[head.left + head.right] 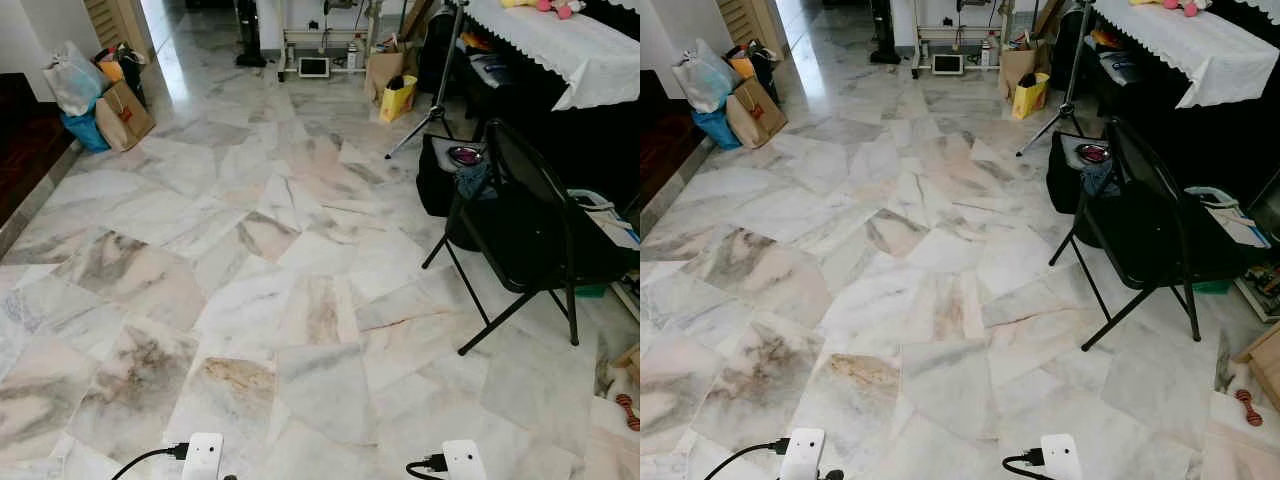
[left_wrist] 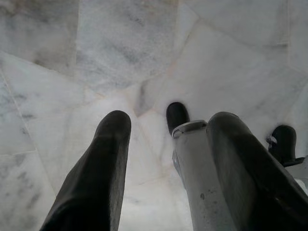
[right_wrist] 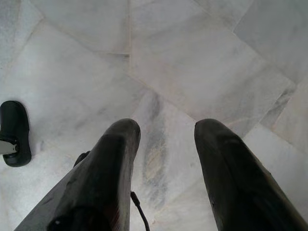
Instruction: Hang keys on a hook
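Ahead, bags [image 1: 100,95] by wall; both grippers' fingers apart.

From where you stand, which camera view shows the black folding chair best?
The left eye view shows the black folding chair best: its back, seat and legs are all visible and well inside the picture. The right eye view shows the same chair, equally whole, slightly further left. The wrist views look down at marble floor instead.
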Controlling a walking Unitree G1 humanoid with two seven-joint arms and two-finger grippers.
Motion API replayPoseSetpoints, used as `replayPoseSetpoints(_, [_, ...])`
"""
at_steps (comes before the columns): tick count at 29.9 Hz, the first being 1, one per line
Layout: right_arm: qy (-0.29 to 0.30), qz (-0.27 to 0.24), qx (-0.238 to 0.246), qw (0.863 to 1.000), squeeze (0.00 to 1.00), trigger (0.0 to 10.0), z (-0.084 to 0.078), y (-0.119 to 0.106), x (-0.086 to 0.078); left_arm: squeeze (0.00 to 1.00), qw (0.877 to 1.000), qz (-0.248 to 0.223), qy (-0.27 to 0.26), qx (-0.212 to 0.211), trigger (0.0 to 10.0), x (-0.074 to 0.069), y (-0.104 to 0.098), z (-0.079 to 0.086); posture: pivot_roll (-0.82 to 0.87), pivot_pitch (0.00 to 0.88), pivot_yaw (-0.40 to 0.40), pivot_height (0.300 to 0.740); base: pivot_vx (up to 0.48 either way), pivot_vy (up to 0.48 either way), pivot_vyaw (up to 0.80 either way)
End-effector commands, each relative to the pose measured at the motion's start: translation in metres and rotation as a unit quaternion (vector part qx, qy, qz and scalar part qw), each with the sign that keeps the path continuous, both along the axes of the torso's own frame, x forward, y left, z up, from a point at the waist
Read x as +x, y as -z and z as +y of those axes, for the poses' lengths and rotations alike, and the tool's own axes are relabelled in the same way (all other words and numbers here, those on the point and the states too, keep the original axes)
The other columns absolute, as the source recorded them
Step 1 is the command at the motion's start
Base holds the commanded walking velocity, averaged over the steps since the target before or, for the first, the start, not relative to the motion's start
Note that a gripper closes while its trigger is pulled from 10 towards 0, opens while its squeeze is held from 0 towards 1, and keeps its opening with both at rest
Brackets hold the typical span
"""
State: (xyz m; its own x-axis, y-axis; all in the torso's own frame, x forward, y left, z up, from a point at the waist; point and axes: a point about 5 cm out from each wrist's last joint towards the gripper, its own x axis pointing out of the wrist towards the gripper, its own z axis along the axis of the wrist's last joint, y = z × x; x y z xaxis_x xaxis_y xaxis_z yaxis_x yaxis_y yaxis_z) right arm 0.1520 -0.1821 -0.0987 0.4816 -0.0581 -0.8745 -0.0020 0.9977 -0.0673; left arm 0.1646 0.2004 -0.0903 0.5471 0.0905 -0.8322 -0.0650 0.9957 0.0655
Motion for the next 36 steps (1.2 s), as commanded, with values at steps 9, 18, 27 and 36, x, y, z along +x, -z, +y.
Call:
replayPoseSetpoints(9, [0.080, -0.053, 0.095, 0.991, 0.00, 10.0, -0.0203, -0.0172, 0.0320, 0.00, 0.994, 0.005, -0.106, -0.025, 10.0, -0.0461, -0.0038, 0.0739, 0.01, 0.000, -0.069, 0.740, 0.000, 0.000, 0.00])
replayPoseSetpoints(18, [0.082, -0.051, 0.103, 0.990, 0.00, 10.0, -0.0220, -0.0173, 0.0316, 0.00, 0.993, -0.009, -0.111, -0.033, 10.0, -0.0451, -0.0056, 0.0763, 0.02, 0.000, -0.075, 0.740, 0.000, 0.000, 0.00])
replayPoseSetpoints(27, [0.069, -0.041, 0.101, 0.992, 0.00, 10.0, -0.0199, -0.0163, 0.0304, 0.00, 0.996, 0.007, -0.086, -0.023, 10.0, -0.0471, -0.0054, 0.0780, 0.02, 0.000, -0.064, 0.740, 0.000, 0.000, -0.48])
replayPoseSetpoints(36, [0.067, -0.036, 0.102, 0.992, 0.00, 10.0, -0.0196, -0.0157, 0.0293, 0.00, 0.997, 0.009, -0.077, -0.021, 10.0, -0.0476, -0.0046, 0.0759, 0.02, 0.000, -0.067, 0.740, 0.000, 0.000, -0.68])
